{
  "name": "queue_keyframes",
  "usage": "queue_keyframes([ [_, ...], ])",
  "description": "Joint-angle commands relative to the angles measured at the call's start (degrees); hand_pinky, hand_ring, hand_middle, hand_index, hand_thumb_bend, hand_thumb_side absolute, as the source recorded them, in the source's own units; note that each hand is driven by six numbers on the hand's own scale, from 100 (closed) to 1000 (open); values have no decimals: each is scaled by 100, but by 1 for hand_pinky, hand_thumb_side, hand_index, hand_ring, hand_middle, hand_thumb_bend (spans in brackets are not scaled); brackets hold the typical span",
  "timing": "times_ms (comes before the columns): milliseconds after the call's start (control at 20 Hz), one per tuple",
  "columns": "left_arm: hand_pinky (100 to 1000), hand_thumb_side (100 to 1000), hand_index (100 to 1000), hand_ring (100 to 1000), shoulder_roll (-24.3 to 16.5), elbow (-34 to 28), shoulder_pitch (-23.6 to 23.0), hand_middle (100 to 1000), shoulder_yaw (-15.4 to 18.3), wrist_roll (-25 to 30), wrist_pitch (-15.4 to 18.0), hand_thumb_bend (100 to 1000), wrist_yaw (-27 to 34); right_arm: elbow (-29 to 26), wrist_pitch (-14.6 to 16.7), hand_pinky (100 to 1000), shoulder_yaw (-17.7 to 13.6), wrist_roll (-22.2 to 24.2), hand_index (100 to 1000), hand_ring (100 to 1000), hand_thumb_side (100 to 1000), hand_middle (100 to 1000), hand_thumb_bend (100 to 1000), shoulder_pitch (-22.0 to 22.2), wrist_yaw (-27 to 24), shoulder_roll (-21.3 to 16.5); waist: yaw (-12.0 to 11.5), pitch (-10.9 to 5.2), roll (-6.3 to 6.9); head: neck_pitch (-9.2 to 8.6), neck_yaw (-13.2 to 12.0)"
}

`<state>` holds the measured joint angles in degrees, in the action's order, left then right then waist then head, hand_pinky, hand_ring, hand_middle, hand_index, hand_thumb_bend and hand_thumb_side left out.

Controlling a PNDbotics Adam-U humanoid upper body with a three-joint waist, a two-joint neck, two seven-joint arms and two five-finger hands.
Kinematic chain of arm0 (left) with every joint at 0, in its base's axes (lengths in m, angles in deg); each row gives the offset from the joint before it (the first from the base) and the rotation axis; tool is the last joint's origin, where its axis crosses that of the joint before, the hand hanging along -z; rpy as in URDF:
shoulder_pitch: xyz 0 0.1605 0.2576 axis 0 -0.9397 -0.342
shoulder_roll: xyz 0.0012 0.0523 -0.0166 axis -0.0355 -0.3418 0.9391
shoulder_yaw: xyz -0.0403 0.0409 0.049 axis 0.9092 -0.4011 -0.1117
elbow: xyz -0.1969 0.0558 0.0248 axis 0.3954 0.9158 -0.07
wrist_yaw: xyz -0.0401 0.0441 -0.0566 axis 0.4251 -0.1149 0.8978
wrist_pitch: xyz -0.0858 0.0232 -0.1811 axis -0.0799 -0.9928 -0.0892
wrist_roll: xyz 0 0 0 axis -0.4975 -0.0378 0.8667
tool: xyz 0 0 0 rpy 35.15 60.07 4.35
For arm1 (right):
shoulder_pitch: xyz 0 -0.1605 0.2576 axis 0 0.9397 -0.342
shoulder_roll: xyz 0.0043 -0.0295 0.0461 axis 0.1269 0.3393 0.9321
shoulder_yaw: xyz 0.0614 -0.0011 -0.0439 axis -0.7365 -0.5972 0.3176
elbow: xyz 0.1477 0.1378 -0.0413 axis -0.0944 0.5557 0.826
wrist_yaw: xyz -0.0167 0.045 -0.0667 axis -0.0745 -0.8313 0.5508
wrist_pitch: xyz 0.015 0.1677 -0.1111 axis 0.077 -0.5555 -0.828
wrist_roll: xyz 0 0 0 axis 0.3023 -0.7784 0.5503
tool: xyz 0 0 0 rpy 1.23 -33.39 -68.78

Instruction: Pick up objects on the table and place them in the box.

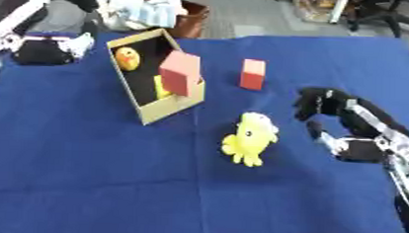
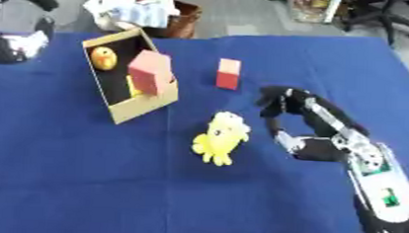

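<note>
- Right hand [image 2: 298, 125]: over the blue surface [image 1: 84, 172] at the right, arm entering from the lower right corner. Fingers [image 2: 278, 103] curved downward, thumb set apart from them, nothing held between (an empty, half-curled claw shape).
- Yellow plush toy [image 1: 250, 138]: lying on the cloth near the middle, just left of the right hand and clear of it. A small dark eye shows on its body; stubby legs point toward the near edge.
- Red block [image 1: 253, 74]: standing upright on the surface beyond the toy, alone, between the box and the right hand's side of the table.
- Cardboard box [image 1: 170, 107]: open, sitting askew left of centre. A larger red block [image 1: 180, 73] leans at its right wall, tilted, partly above the rim. Inside: a yellow-orange round toy [image 1: 127, 58] at the far end and a yellow piece [image 1: 161, 88] low behind the red block (shape unclear).
- Left hand: at the upper left in both views.
</note>
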<state>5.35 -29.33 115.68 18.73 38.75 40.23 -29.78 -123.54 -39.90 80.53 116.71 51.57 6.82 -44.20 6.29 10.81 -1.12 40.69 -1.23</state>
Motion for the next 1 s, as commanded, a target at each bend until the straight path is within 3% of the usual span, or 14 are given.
queue_keyframes([
  [50,846,504,884,708,-47,-529,-265,644,253,-67,-163,100,467,406,308,715,199,231,948,797,209,816,100,-371,412,-313,-20,-197,-76,-54,74],
  [200,846,543,883,704,92,-794,-684,636,364,-74,-275,100,586,847,585,768,334,305,974,859,198,870,100,-699,1024,-331,-41,-217,-78,-53,117],
  [400,844,576,881,700,287,-910,-1037,629,437,-46,-384,100,593,1381,903,787,447,287,979,875,208,884,100,-1021,1788,-207,-65,-244,-76,-56,150],
  [750,843,576,880,699,509,-1082,-1216,627,453,32,-415,100,536,2131,1406,815,583,239,985,895,244,907,100,-1505,2974,146,-130,-235,-70,-96,208],
  [1000,844,586,881,698,562,-1167,-1270,627,444,82,-412,100,494,2337,1836,840,715,320,985,911,281,916,100,-1653,3619,220,-175,-223,-66,-94,227],
])
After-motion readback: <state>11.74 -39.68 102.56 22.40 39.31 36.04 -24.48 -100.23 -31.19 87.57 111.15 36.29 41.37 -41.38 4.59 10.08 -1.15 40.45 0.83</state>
